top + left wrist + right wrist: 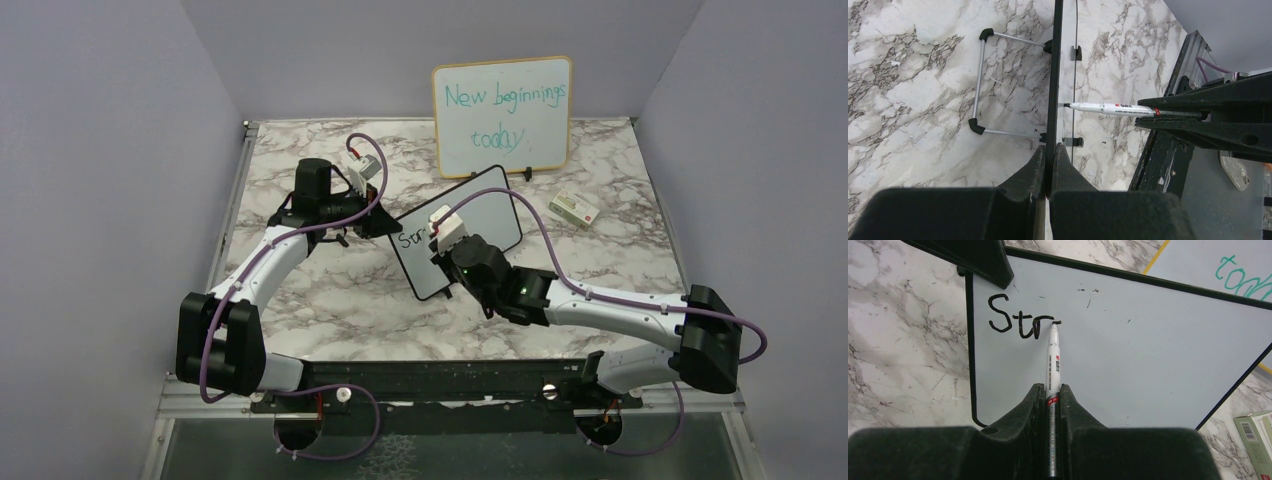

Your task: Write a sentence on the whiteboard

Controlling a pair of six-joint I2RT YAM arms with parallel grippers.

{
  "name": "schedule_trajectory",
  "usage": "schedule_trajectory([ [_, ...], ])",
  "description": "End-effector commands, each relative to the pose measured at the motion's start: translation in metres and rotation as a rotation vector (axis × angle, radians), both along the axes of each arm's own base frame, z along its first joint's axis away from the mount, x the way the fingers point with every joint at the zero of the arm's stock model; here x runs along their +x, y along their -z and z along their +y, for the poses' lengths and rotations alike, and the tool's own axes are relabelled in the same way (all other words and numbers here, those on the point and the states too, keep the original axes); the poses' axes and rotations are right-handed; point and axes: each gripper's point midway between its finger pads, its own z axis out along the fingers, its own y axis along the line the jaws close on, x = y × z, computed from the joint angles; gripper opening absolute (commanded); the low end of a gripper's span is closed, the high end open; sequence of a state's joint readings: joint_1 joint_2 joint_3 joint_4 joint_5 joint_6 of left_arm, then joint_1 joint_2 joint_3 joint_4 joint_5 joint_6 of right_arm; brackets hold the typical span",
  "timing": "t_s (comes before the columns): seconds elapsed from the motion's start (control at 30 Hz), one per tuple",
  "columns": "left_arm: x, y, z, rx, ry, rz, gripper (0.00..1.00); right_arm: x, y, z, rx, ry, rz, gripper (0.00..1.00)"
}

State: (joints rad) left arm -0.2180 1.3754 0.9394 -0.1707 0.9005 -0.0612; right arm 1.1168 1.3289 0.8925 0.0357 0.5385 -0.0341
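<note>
Black letters "Str" [1018,320] are seen near one corner of the whiteboard [490,215]; a wood-framed board [503,115] stands behind it. The whiteboard's edge by that corner is clamped in the closed fingers of the left gripper [1049,150]. A marker [1053,360] is pinched tight in the right gripper [1051,389], its tip touching just beside the "r". Light, even pressure and small strokes are advised. Wide blank surface is offered beyond the letters, though the frame above them lies close.
</note>
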Motion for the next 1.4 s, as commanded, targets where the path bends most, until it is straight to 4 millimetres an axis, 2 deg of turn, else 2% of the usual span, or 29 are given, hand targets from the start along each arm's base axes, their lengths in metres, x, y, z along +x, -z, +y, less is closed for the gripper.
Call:
schedule_trajectory([
  [0.0,-0.009,0.042,0.007,0.112,-0.024,0.104,0.0,-0.002,0.002,0.007,0.016,-0.031,0.028,0.01],
  [0.4,-0.01,0.043,0.007,0.112,-0.022,0.107,0.0,-0.007,0.018,-0.007,-0.043,-0.011,0.064,0.0],
  [1.17,-0.01,0.043,0.007,0.114,-0.025,0.107,0.0,-0.001,0.018,-0.023,-0.065,0.055,0.044,0.01],
  [1.37,-0.01,0.043,0.007,0.112,-0.022,0.11,0.0,0.006,0.012,-0.026,-0.04,0.085,0.02,0.01],
])
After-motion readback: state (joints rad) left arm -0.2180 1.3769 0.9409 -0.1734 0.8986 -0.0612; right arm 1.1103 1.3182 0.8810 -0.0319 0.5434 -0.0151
